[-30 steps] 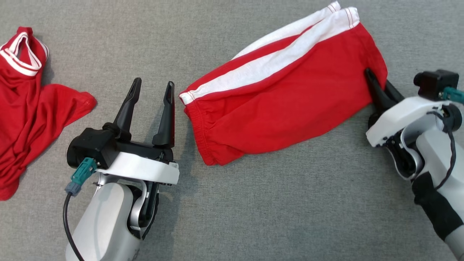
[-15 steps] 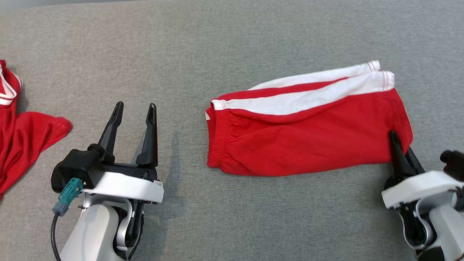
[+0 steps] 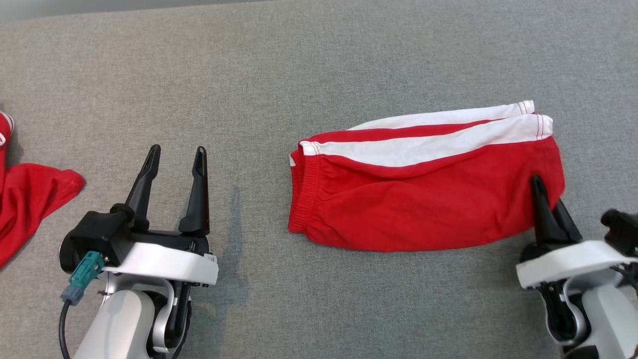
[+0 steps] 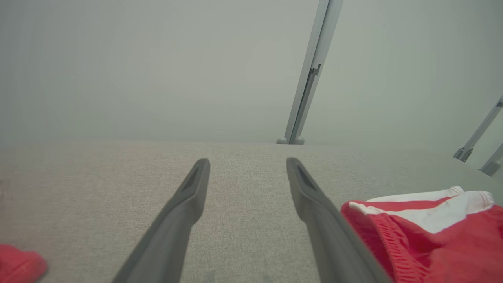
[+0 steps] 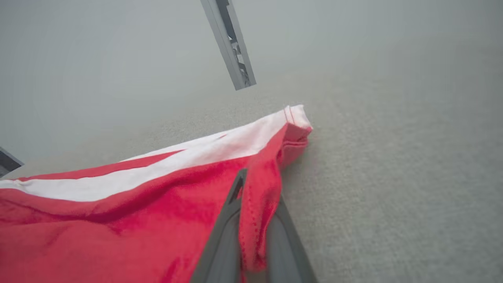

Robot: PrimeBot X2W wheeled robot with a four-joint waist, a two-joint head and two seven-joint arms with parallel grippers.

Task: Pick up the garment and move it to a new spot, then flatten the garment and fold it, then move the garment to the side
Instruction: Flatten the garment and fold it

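Note:
The garment (image 3: 418, 194) is a pair of red shorts with white side stripes, folded and lying on the grey cloth surface right of centre, waistband to the left. My right gripper (image 3: 543, 192) is shut on the hem at its near right corner; in the right wrist view the red hem of the garment (image 5: 259, 204) is pinched between the two dark fingers (image 5: 224, 243). My left gripper (image 3: 175, 157) stands open and holds nothing, well left of the waistband. In the left wrist view the left gripper (image 4: 247, 165) has the garment (image 4: 428, 236) beside its right finger.
Another red piece of clothing (image 3: 25, 204) with white trim lies at the far left edge; a corner of the red clothing (image 4: 17, 267) shows at the lower left. Metal frame posts (image 4: 310, 74) stand beyond the surface's far edge (image 3: 149, 7).
The head camera has shifted, so everything sits lower, the other clothing further left and the garment further right. The garment has swung from slanted to nearly level, its right corner still pinched. The left gripper stays open.

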